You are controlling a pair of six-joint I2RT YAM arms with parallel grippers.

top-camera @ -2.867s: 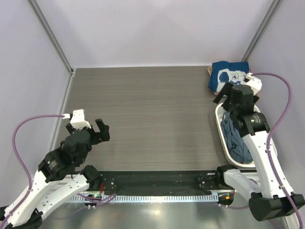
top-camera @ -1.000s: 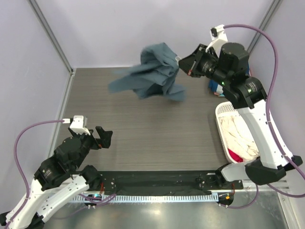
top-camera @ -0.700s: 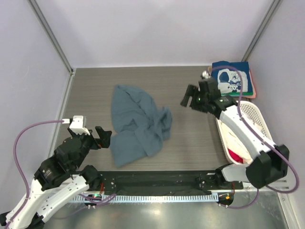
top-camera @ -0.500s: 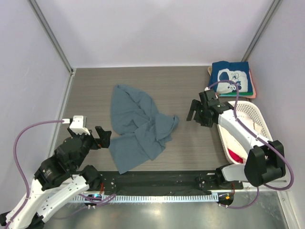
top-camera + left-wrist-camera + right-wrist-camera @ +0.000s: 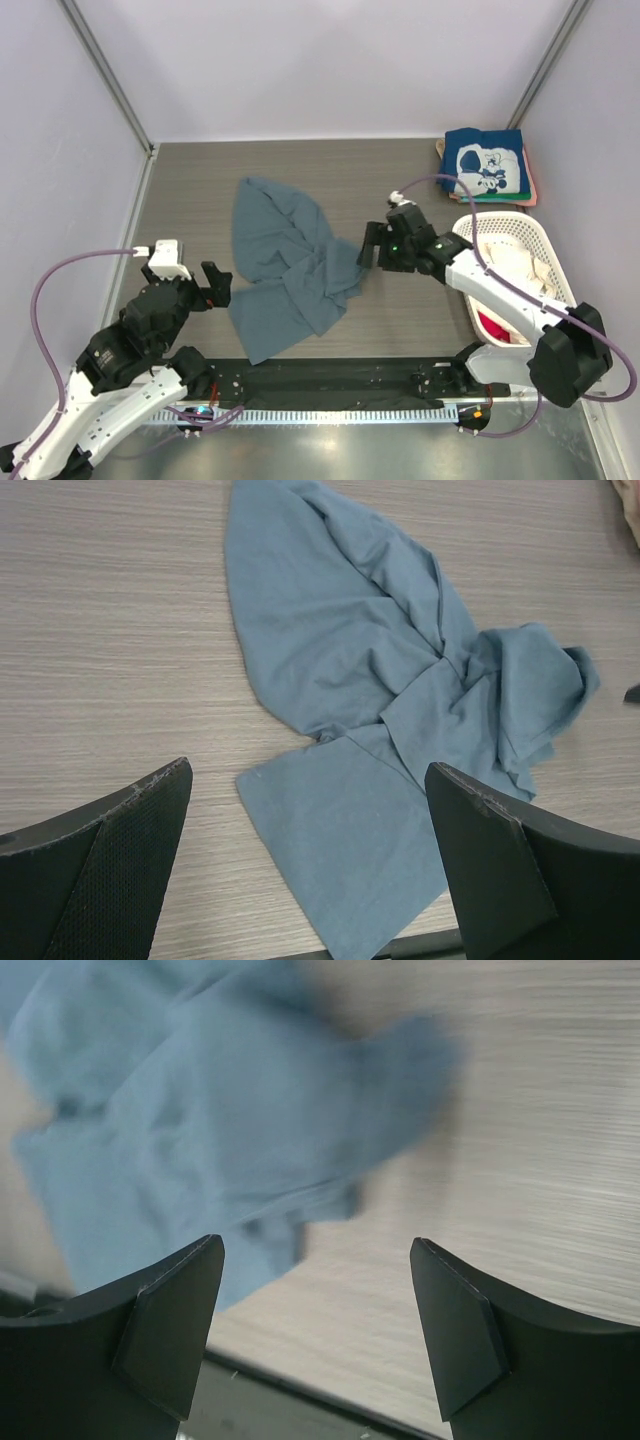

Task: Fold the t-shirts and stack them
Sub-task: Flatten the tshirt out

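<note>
**Loose blue tee (image 5: pixel 285 265) on worktop (image 5: pixel 200 170); both pairs of fingers open**

We see the blue tee lying unfolded left of centre. It's bunched & twisted thru the middle, w/ one flat flap toward the near edge.

The right fingers (image 5: pixel 371 246) sit just beside its right-hand edge, low over the wood. They're spread apart w/ nothing between them (right wrist cam is blurred, but cloth shows below the gap & off to the left). Whether a tip touches the cloth, we can't tell.

The left fingers (image 5: pixel 213 285) hang just left of the tee's near-left part, also spread wide & empty. The left wrist cam looks past them onto the flat flap, not touching it.

In the far right corner the navy tee (image 5: pixel 485 165) w/ white cartoon print lies folded on top of a small stack; pinkish & cream edges peek out under it. Nearer, along the right edge, the white basket (image 5: pixel 540 235) holds more cloth: a cream tee (image 5: pixel 520 262) on top & a bit of red cloth (image 5: pixel 488 327) at the near end. The right arm reaches over the basket's left side toward the blue tee.
</note>
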